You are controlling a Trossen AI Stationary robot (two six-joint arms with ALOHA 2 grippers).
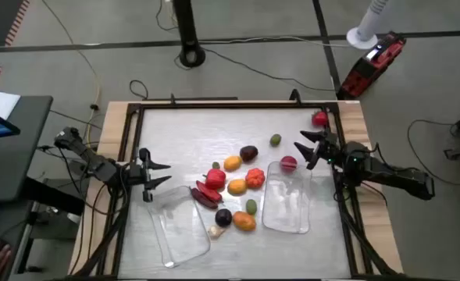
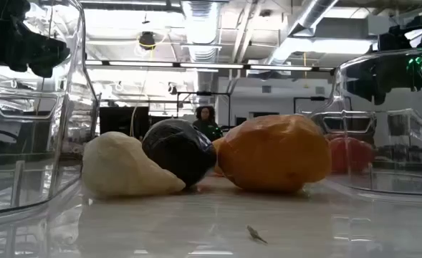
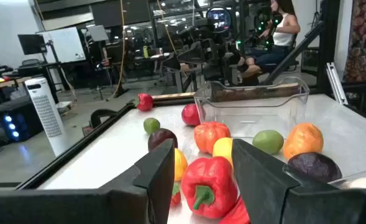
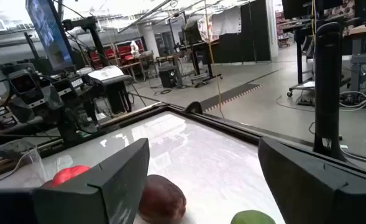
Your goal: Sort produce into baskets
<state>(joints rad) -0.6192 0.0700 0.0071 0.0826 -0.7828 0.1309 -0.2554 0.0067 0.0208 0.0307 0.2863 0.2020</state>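
Produce clusters mid-tabletop between two empty baskets; pieces look light, hard, slippery, best pinched across their middles. Left end effector and right end effector hover spread, holding nothing.

The two baskets are of clear plastic, and the table is pale grey-white. The produce is red pepper, orange piece, dark purple piece, pale garlic-like piece and green lime.
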